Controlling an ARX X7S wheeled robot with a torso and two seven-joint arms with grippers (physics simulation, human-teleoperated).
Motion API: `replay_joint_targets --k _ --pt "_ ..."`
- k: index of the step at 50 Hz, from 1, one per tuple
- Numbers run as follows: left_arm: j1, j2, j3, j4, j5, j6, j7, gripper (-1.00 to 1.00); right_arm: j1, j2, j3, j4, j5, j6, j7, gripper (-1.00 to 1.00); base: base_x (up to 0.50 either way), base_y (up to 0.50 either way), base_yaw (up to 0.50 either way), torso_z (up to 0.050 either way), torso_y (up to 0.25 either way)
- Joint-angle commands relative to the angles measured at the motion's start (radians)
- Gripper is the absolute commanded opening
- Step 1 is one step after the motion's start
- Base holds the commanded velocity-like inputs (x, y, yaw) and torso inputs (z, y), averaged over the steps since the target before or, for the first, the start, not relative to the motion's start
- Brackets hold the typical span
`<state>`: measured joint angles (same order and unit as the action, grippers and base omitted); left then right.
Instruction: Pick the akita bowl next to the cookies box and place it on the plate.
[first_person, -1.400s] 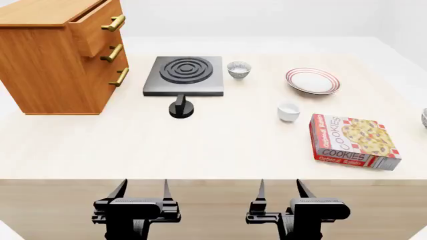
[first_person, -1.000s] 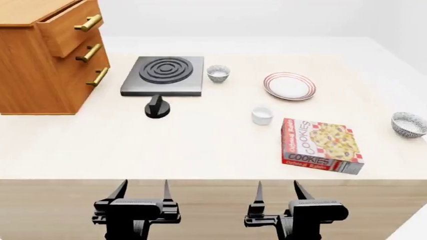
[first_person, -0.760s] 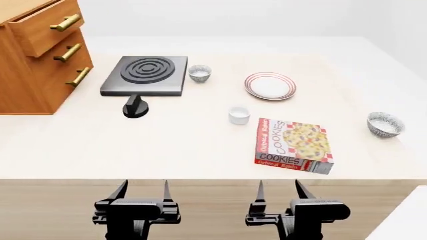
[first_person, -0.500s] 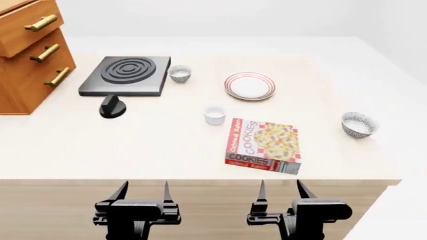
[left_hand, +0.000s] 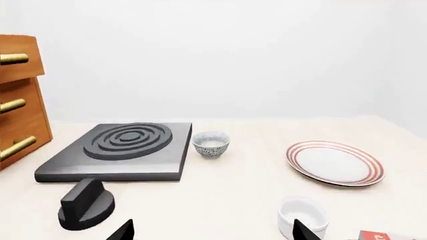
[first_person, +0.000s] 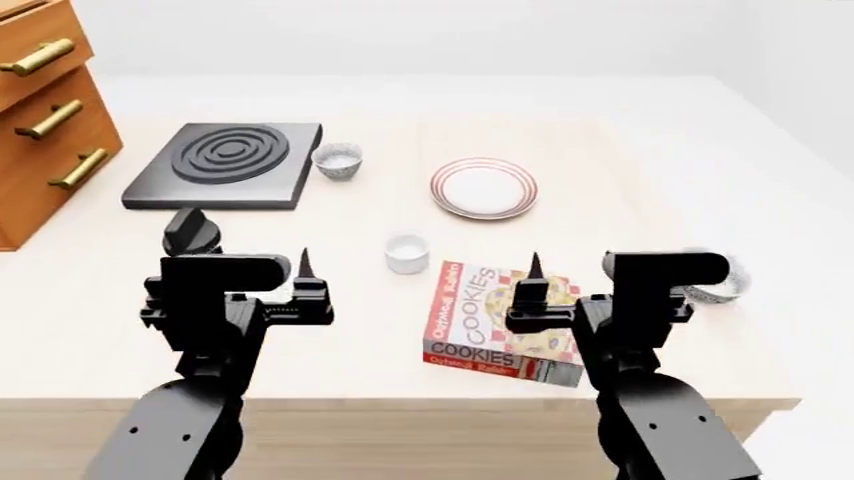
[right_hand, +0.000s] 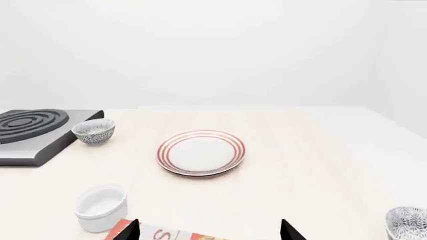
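Both hands raised over table, empty: left hand and right hand open. Akita bowl beside cookies box, seemingly partly hidden behind right hand; plate apart.

Bright, even, sharp, soft shadows
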<state>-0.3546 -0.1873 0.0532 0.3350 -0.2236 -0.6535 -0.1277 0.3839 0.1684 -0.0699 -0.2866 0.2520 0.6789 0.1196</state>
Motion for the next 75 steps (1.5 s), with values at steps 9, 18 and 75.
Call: replay_joint_targets --k 9,18,75 --pt "-0.121 -0.035 -0.012 0.031 -0.037 -0.157 -0.004 1.00 0.165 0.020 0.014 0.035 0.055 0.172 -0.001 1.00 0.50 0.00 0.00 0.000 0.000" --pt "-0.121 -0.041 -0.013 0.037 -0.042 -0.157 -0.007 1.00 0.168 0.023 0.007 0.044 0.062 0.168 -0.006 1.00 0.50 0.00 0.00 0.000 0.000" --pt "-0.104 -0.077 -0.001 0.002 -0.048 -0.111 -0.018 1.00 0.740 0.586 -0.327 0.477 0.687 0.890 0.090 1.00 0.25 0.00 0.00 0.000 0.000"
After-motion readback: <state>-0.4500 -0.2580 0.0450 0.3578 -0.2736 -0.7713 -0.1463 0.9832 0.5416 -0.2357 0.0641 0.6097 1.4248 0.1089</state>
